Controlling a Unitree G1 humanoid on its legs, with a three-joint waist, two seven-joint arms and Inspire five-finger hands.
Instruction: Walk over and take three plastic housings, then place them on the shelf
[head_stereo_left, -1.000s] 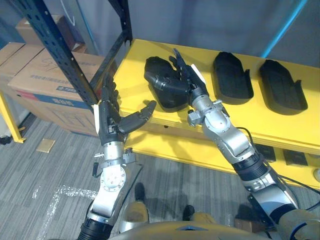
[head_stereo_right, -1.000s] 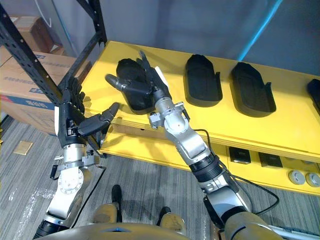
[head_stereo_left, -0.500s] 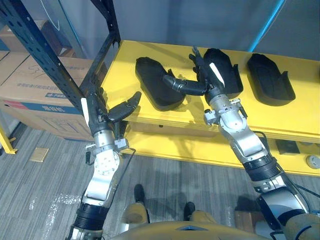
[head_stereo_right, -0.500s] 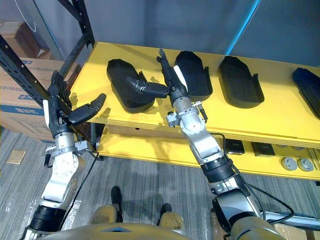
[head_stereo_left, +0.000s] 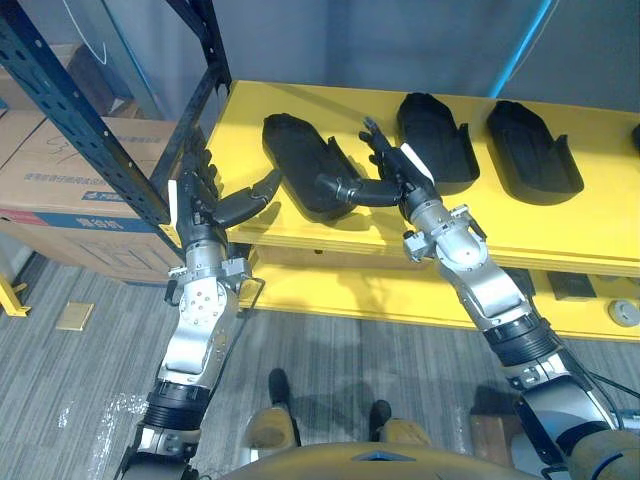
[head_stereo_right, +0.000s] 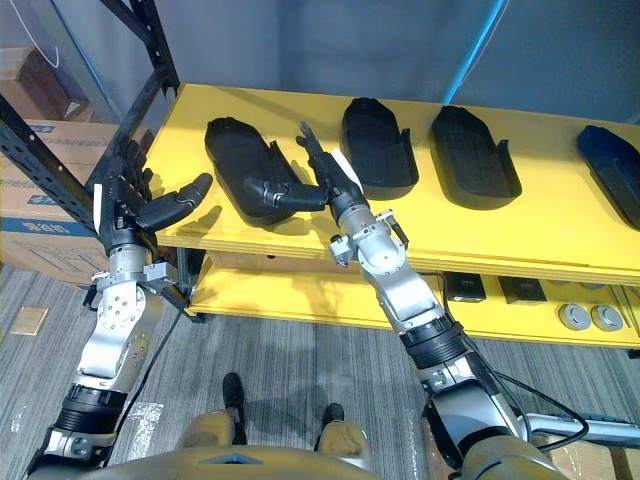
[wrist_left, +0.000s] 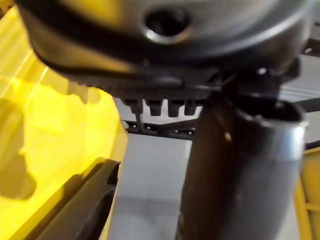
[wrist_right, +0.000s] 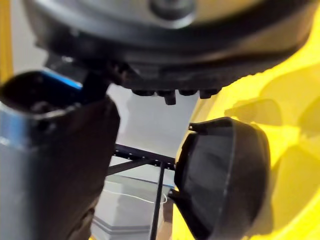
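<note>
Three black plastic housings lie in a row on the yellow shelf (head_stereo_left: 250, 120): the left one (head_stereo_left: 297, 168), the middle one (head_stereo_left: 437, 140) and the right one (head_stereo_left: 533, 150). My right hand (head_stereo_left: 398, 178) is open between the left and middle housings, fingers straight, with its thumb (head_stereo_left: 340, 188) stretched over the left housing's right edge. The right wrist view shows that housing's rounded end (wrist_right: 222, 175) just past the thumb. My left hand (head_stereo_left: 203, 207) is open at the shelf's front left corner, its thumb (head_stereo_left: 255, 188) pointing at the left housing's near end without touching it.
A dark blue rack upright (head_stereo_left: 80, 110) rises at the left, with cardboard boxes (head_stereo_left: 60, 190) behind it. A dark blue part (head_stereo_right: 612, 180) lies at the shelf's far right. A lower yellow shelf (head_stereo_left: 400, 295) holds small round items (head_stereo_right: 592, 318).
The view has shifted. My right hand came down and left from the middle housing's edge toward the left housing. My left hand moved closer to the shelf's front edge.
</note>
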